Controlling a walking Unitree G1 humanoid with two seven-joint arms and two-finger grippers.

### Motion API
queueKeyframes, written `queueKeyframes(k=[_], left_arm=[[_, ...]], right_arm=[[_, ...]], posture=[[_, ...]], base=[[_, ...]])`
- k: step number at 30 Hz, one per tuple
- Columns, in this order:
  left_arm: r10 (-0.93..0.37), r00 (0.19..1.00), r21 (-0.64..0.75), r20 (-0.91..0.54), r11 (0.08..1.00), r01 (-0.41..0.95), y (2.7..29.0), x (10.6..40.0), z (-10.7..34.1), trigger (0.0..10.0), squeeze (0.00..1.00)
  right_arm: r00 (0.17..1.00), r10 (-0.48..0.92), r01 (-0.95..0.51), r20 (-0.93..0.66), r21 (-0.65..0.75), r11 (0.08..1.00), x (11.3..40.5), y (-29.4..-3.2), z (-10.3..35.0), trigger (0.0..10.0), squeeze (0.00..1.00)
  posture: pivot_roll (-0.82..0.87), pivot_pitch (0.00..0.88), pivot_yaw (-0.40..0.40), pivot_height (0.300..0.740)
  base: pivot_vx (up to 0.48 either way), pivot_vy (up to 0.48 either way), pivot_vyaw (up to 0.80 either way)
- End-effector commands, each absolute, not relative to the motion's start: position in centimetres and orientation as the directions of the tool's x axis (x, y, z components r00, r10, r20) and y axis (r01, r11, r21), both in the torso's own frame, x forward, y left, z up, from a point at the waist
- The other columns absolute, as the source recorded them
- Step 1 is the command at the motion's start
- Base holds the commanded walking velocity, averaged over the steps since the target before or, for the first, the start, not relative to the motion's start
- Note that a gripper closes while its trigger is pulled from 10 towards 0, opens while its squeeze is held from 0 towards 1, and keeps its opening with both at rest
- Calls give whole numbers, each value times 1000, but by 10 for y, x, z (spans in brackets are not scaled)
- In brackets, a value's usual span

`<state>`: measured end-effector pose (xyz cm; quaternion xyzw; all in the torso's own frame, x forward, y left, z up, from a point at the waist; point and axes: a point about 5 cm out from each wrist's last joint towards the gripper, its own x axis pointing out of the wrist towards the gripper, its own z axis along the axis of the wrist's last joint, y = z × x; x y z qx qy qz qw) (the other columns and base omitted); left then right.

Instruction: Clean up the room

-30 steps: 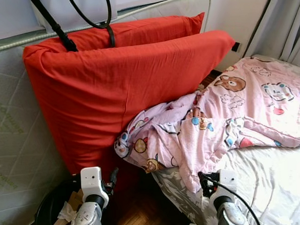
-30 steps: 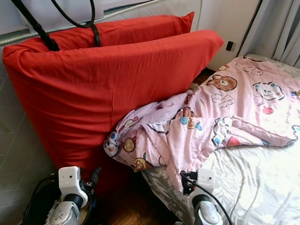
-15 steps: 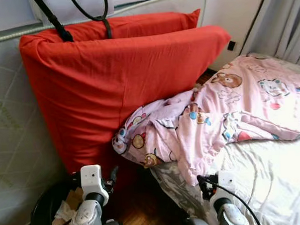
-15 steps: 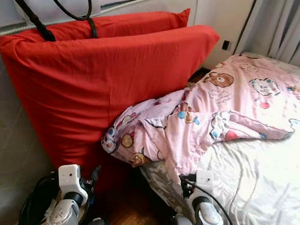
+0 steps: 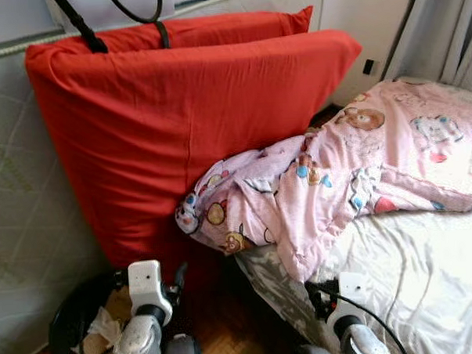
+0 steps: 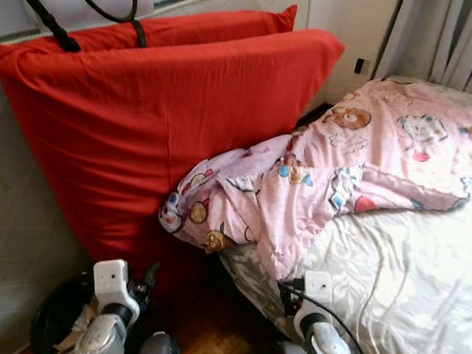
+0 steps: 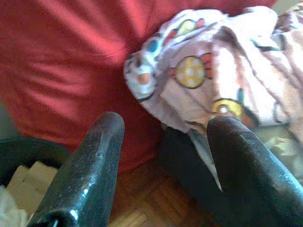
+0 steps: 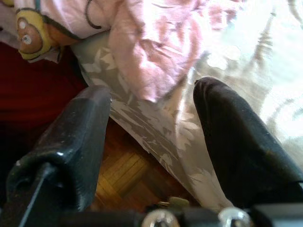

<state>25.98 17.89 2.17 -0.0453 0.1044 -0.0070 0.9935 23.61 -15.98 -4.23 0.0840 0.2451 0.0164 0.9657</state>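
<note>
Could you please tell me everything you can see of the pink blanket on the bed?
The pink blanket is a soft, thin-looking fabric printed with cartoon bears and other small figures in brown, blue, red and yellow. It lies crumpled and unfolded across the bed, over the pale patterned sheet. One bunched end spills past the mattress edge and presses against the big red cushion leaning beside the bed. A corner hangs down toward the wooden floor. Neither claw touches it.
</note>
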Motion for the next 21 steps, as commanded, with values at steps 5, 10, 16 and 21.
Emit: queueKeyframes(k=[5,10,16,21], left_arm=[[-20,978,-85,-208,996,3,181,259,21,10000,0],[-19,977,-85,-211,996,1,182,258,20,10000,0],[-18,978,-86,-209,996,0,182,258,21,10000,0],[-19,978,-87,-206,996,1,182,258,21,10000,0]], right_arm=[[885,83,-5,-459,169,986,238,-157,-41,10000,0],[884,78,1,-460,169,986,237,-158,-41,10000,0],[881,66,13,-468,164,986,237,-159,-42,10000,0],[880,63,17,-471,163,986,238,-159,-42,10000,0]], posture=[[-15,3,-40,624],[-16,11,-41,624],[-16,16,-41,624],[-15,19,-42,624]], base=[[0,0,320],[0,0,0],[0,0,0],[255,0,0]])
